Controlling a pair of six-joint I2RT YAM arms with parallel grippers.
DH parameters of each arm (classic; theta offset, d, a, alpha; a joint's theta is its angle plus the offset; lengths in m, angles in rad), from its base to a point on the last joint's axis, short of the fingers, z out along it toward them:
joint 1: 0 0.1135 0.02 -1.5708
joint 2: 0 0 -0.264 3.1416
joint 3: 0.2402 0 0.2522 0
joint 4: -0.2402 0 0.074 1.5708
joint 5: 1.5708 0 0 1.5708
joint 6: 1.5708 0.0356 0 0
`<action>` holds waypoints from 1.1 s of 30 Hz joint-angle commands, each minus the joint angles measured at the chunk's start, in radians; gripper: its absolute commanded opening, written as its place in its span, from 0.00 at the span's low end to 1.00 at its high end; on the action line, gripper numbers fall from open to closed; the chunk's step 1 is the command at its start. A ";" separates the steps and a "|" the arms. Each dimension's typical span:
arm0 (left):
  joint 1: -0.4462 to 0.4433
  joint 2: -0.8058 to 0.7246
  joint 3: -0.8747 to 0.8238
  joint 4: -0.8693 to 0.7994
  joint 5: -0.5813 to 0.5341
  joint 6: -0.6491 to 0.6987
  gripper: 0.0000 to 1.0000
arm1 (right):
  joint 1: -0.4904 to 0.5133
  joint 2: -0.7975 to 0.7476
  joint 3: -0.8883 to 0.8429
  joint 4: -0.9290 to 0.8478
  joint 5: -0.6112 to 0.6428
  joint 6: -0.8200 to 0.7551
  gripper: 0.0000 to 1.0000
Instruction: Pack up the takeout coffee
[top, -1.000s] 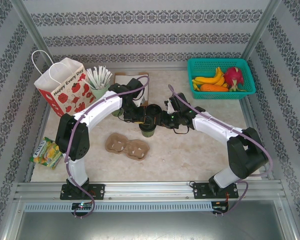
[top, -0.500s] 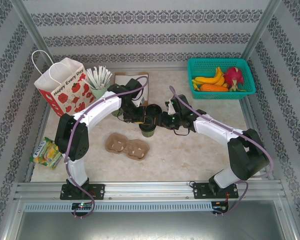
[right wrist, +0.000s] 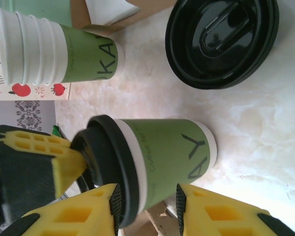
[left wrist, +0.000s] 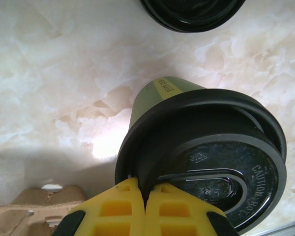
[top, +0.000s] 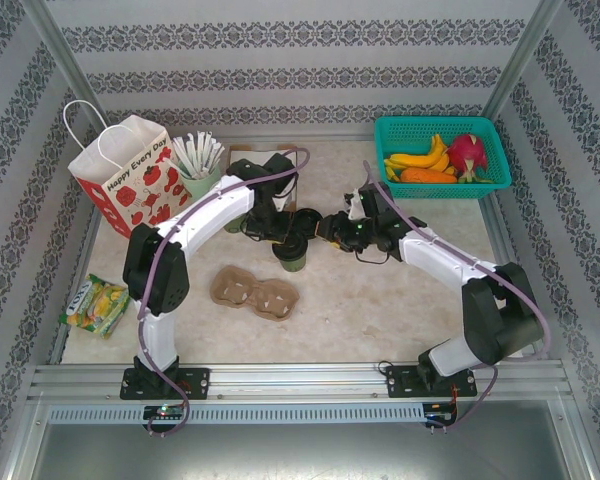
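Nearest the bases: a brown pulp cup carrier [top: 254,291], flat on the pale marbled table [top: 380,300], with a yellow-green snack packet [top: 95,305] off at the left edge.

Just beyond the carrier: the takeout coffee [top: 293,258], an olive-green paper cup closed under a black lid [left wrist: 211,162]. Stands upright mid-table, between the two grippers. Left gripper [left wrist: 145,189]: clenched, yellow fingers pressed on the lid's top. Right gripper [right wrist: 147,194]: released, jaws spread, the cup's side just past the gap.

Behind the cup: loose black lids [right wrist: 221,42] piled on the table, and a stack of nested paper cups [right wrist: 59,54], white rims showing.

Back left: a mint-green cup [top: 195,180] holding white straws [top: 198,152], beside a white paper bag [top: 130,180] with a red fruit print, handles up. Back right: a teal basket [top: 445,190] holding bananas [top: 420,158], something orange [top: 427,175] and a pink dragon fruit [top: 467,150].

Hard to make out: the bag's inside; the coffee cup's contents, sealed under the lid; a cardboard box [top: 242,155] half covered by the left arm; the carrier, cut off at the corner of the left wrist view.
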State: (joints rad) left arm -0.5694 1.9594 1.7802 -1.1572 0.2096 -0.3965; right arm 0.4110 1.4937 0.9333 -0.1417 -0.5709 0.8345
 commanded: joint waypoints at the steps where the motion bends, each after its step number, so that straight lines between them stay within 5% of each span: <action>1: -0.028 0.051 0.026 -0.068 -0.082 0.056 0.00 | -0.013 0.025 0.042 -0.006 -0.034 -0.006 0.39; 17: -0.043 0.075 0.041 -0.044 -0.080 0.075 0.00 | -0.004 0.251 0.170 -0.008 -0.253 -0.041 0.39; 27: -0.056 0.070 -0.111 0.079 -0.023 -0.012 0.00 | 0.024 0.324 0.081 -0.086 -0.113 -0.089 0.35; 33: -0.057 0.069 -0.152 0.116 -0.018 -0.045 0.00 | 0.043 0.325 0.083 -0.063 -0.133 -0.105 0.36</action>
State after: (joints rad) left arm -0.6022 1.9259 1.7077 -1.0595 0.1818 -0.4049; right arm 0.4046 1.7569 1.0573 -0.0727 -0.7506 0.7773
